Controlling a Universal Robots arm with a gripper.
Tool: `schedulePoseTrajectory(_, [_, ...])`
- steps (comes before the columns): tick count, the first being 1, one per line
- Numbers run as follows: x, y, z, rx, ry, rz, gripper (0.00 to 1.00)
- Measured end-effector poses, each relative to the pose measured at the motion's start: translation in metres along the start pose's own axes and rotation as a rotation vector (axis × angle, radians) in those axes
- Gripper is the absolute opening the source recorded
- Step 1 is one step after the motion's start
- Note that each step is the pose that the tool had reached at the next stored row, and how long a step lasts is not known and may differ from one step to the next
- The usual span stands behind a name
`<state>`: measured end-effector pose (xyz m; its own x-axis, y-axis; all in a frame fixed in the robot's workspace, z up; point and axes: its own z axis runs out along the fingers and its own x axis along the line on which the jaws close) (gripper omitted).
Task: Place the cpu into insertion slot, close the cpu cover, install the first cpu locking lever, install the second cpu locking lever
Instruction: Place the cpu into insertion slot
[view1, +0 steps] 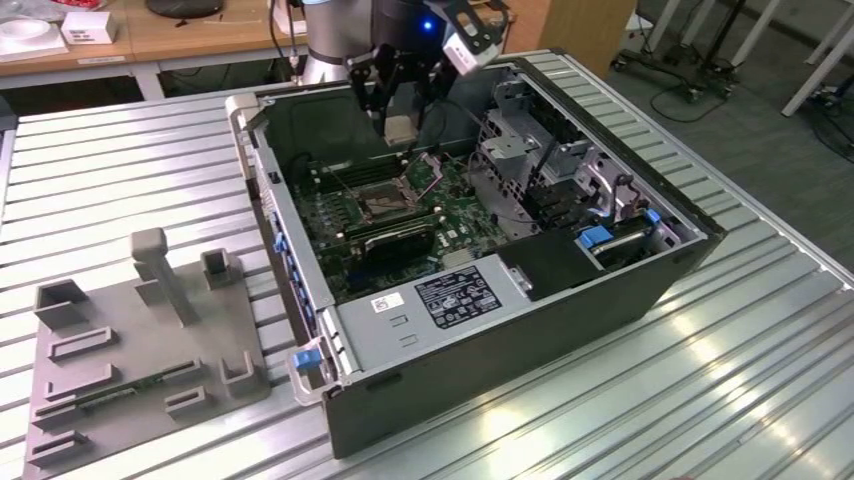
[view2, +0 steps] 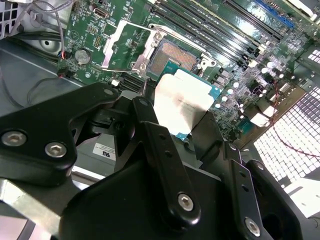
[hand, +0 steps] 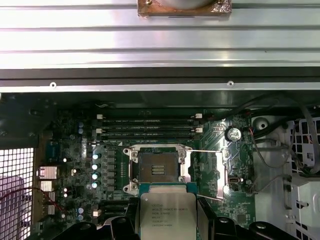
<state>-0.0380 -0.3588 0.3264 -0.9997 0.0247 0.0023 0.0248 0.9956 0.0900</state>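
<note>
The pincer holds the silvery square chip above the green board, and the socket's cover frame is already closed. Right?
No: the thin silver cover frame stands open beside the dark square socket, per the second wrist view. The pincer does hold the silvery square chip.

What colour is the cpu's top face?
Silvery-grey cpu top, green edge; first wrist view shows it best.

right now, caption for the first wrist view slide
Gripper holding the cpu close to the open, empty insertion slot on the motherboard.
</note>
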Motion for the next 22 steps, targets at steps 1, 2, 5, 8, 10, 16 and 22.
schedulePoseTrajectory(1, [0.0000, 0.0000, 0.0005, 0.0000, 0.0000, 0.000, 0.54])
schedulePoseTrajectory(2, [0.0000, -0.0001, 0.0010, 0.0001, 0.0000, 0.000, 0.54])
schedulePoseTrajectory(5, [0.0000, -0.0001, 0.0012, 0.0004, 0.0002, 0.000, 0.54])
schedulePoseTrajectory(8, [0.0000, -0.0001, 0.0014, 0.0001, 0.0000, 0.000, 0.54])
schedulePoseTrajectory(10, [0.0000, -0.0001, 0.0016, 0.0000, 0.0000, 0.000, 0.54])
schedulePoseTrajectory(16, [0.0000, -0.0004, 0.0043, 0.0000, 0.0000, 0.000, 0.54])
schedulePoseTrajectory(22, [0.0000, -0.0004, 0.0050, 0.0000, 0.0000, 0.000, 0.54])
